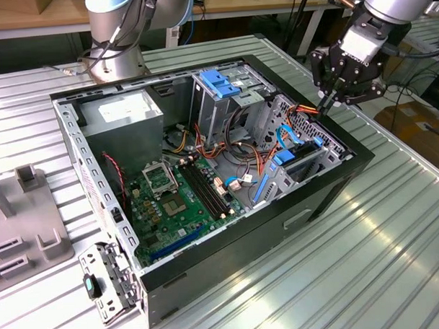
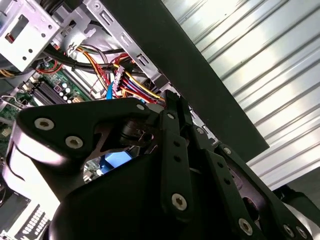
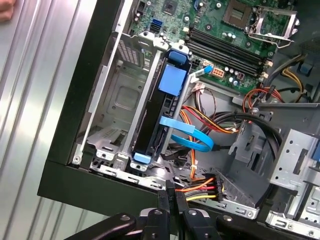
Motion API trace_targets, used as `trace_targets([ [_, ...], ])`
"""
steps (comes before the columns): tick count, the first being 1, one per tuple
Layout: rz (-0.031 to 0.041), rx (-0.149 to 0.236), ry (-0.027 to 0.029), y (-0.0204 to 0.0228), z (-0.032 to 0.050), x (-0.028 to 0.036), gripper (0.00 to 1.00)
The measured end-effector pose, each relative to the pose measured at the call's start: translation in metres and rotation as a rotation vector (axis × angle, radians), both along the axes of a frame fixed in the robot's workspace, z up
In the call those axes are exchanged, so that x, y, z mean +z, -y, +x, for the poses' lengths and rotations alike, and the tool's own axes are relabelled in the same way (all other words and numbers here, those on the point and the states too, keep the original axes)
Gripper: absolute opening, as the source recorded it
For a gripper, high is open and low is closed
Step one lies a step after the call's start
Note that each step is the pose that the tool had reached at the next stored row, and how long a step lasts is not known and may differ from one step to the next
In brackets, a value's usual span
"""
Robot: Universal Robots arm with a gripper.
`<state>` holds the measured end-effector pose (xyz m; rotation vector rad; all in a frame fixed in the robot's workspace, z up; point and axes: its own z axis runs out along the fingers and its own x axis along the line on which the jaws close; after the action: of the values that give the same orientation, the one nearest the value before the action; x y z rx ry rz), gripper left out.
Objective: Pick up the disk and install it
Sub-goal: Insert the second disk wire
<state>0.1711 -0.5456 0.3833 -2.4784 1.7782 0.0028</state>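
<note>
The disk (image 3: 155, 115) stands on edge in the metal bay at the case's corner, black body edged by a blue carrier frame; in the exterior view the disk (image 1: 306, 163) sits at that view's right end of the open computer case (image 1: 208, 251). My gripper (image 1: 325, 99) hovers just above the case rim beyond the bay, apart from the disk. Its black fingers (image 3: 166, 200) are almost closed, and in the second wrist view the gripper (image 2: 172, 102) holds a bundle of red, yellow and orange power wires (image 2: 130, 82).
A blue flat cable (image 3: 192, 135) loops beside the disk. Inside the case lie the green motherboard (image 1: 177, 198), a grey power-supply box (image 1: 124, 117) and a drive cage with a light-blue bracket (image 1: 220, 81). Another arm's base (image 1: 118, 38) stands behind; grey fixtures (image 1: 26, 214) sit at the left.
</note>
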Motion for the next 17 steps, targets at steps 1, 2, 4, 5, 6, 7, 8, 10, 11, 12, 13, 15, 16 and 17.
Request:
trace_targets([
  [1, 0.0001, -0.001, 0.0, 0.0, 0.0, 0.0, 0.17],
  [2, 0.0, -0.001, 0.0001, 0.0, 0.0, 0.0, 0.17],
  [4, 0.0, -0.001, 0.0, 0.0, 0.0, 0.0, 0.17],
  [5, 0.0, -0.001, 0.0, 0.0, 0.0, 0.0, 0.17],
  [6, 0.0, -0.001, 0.0, 0.0, 0.0, 0.0, 0.17],
  [7, 0.0, -0.001, 0.0, 0.0, 0.0, 0.0, 0.17],
  [8, 0.0001, -0.001, 0.0001, 0.0, 0.0, 0.0, 0.17],
  [10, 0.0001, -0.001, 0.0001, 0.0, 0.0, 0.0, 0.17],
  [11, 0.0001, -0.001, 0.0001, 0.0, 0.0, 0.0, 0.17],
  [12, -0.0014, -0.005, 0.0, -0.0001, 0.0, -0.0001, 0.17],
  [13, -0.0044, -0.011, 0.0, -0.0001, 0.0, 0.0, 0.17],
  [15, -0.0133, -0.029, 0.0, 0.0, -0.0001, -0.0001, 0.17],
  [16, -0.0176, -0.036, 0.0001, 0.0, 0.0, 0.0, 0.17],
  [17, -0.0224, -0.043, 0.0001, 0.0, 0.0, 0.0, 0.17],
])
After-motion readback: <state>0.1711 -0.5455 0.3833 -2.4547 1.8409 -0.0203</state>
